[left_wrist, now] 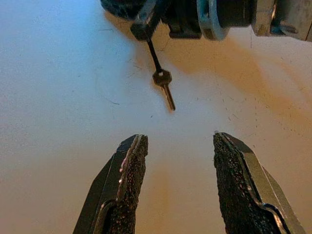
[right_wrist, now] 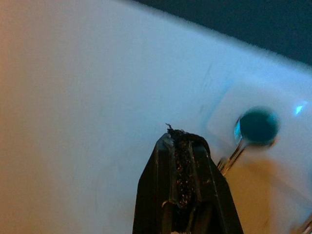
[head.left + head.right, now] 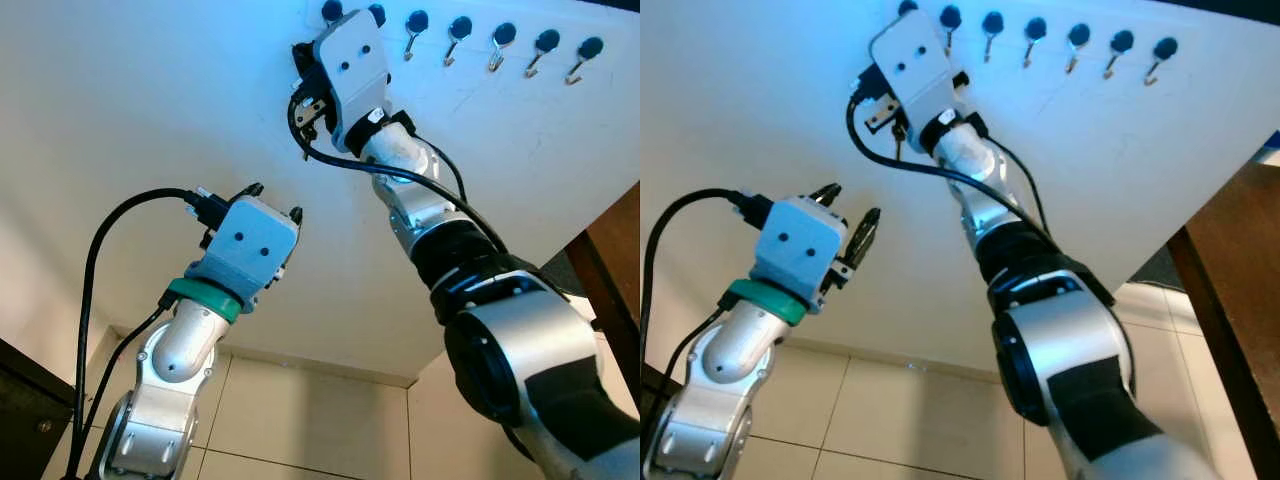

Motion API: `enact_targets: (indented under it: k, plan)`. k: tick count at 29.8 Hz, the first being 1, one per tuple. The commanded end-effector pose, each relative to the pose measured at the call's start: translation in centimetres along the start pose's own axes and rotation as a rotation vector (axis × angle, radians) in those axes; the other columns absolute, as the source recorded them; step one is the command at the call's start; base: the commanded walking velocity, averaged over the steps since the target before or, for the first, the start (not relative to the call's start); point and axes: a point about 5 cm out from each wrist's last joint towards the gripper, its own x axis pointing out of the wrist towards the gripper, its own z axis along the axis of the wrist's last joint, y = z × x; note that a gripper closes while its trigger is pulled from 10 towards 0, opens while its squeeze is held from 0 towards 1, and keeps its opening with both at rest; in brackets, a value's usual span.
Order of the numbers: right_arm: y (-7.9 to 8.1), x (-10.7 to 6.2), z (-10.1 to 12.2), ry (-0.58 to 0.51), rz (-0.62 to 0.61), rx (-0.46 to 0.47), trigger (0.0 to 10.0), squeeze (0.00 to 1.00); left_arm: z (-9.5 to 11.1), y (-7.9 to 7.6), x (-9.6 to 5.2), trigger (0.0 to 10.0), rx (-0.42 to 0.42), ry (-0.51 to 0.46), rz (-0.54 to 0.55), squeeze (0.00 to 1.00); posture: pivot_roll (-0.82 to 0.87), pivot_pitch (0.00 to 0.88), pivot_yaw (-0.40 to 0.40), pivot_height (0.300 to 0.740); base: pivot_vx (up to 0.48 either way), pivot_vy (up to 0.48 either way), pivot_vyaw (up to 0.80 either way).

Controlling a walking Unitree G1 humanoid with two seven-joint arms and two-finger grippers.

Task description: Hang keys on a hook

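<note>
A row of several hooks (image 3: pixel 460 30) with dark round knobs runs along the top of a white wall (image 3: pixel 150 90). My right gripper (image 2: pixel 180 139) is raised to the left end of that row and is shut, its tip just beside one knob (image 2: pixel 257 126) and its metal hook (image 2: pixel 233 157). A small dark key (image 1: pixel 164 82) dangles on a thin link under the right gripper, close to the wall. My left gripper (image 1: pixel 178 146) is lower and to the left, open and empty, pointing up at the key from a short way off.
A black cable (image 3: pixel 330 160) loops under my right wrist. Dark furniture (image 3: pixel 25 410) stands at the lower left and a brown wooden edge (image 3: pixel 615 270) at the right. Pale tiles (image 3: pixel 310 415) lie below the wall.
</note>
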Motion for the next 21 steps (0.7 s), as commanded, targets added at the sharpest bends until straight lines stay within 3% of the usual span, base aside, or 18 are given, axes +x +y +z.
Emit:
enact_targets:
  k: [1, 5, 8, 13, 21]
  plan:
    - [-0.8, 0.3, 1.6, -0.095, -0.031, -0.014, 10.0, 0.00, 0.1, -0.3, -0.1, 10.0, -0.009, -0.006, -0.010, 0.00, 0.17, 0.174, 0.006, 0.740, 0.000, 0.000, 0.00]
    - [-1.2, 0.2, 1.9, -0.124, -0.047, -0.012, 10.0, 0.00, 0.1, -0.3, -0.1, 10.0, -0.009, -0.007, -0.010, 0.00, 0.17, 0.174, 0.007, 0.740, 0.000, 0.000, 0.00]
    - [-2.4, -0.5, 2.3, -0.183, -0.093, -0.007, 10.0, 0.00, 0.1, -0.4, 0.0, 10.0, -0.013, -0.008, -0.012, 0.00, 0.16, 0.174, 0.008, 0.740, 0.000, 0.000, 0.00]
    - [-3.0, -1.0, 1.6, -0.153, -0.127, -0.006, 10.0, 0.00, 0.1, -0.5, 0.0, 10.0, -0.016, -0.010, -0.015, 0.00, 0.15, 0.172, 0.009, 0.740, 0.000, 0.000, 0.00]
    - [-2.3, -0.4, 1.1, -0.091, -0.107, 0.020, 10.0, 0.00, 0.1, -0.5, 0.1, 10.0, -0.016, -0.014, -0.012, 0.00, 0.16, 0.164, 0.001, 0.740, 0.000, 0.000, 0.00]
